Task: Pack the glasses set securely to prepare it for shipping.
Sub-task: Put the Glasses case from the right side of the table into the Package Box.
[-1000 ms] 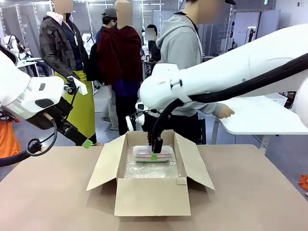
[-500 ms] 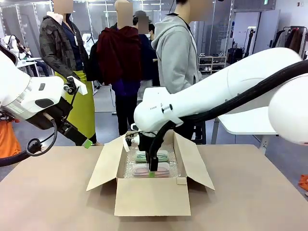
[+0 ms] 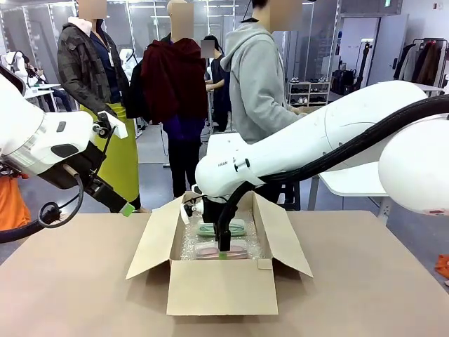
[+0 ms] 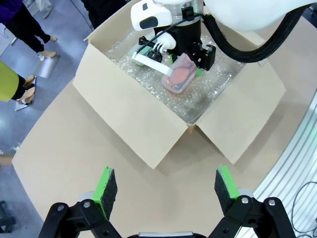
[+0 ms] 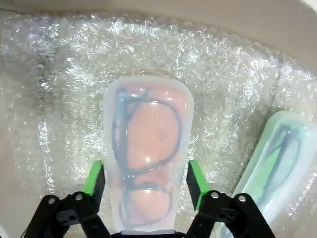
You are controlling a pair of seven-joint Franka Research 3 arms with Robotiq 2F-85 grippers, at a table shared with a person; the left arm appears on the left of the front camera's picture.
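Pink case (image 5: pixel 147 144), translucent with dark frames (image 5: pixel 117 134) inside, sits between my right gripper's (image 5: pixel 145 176) pads (image 5: pixel 95 179); I can't tell if they pinch it. Left gripper (image 4: pixel 164 186) gapes, empty.

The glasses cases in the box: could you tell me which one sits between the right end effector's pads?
The pink case, flanked by the right end effector; the mint green case lies aside.

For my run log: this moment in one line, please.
left gripper: open, outside cardboard box | right gripper: astride pink glasses case on bubble wrap, grip unclear
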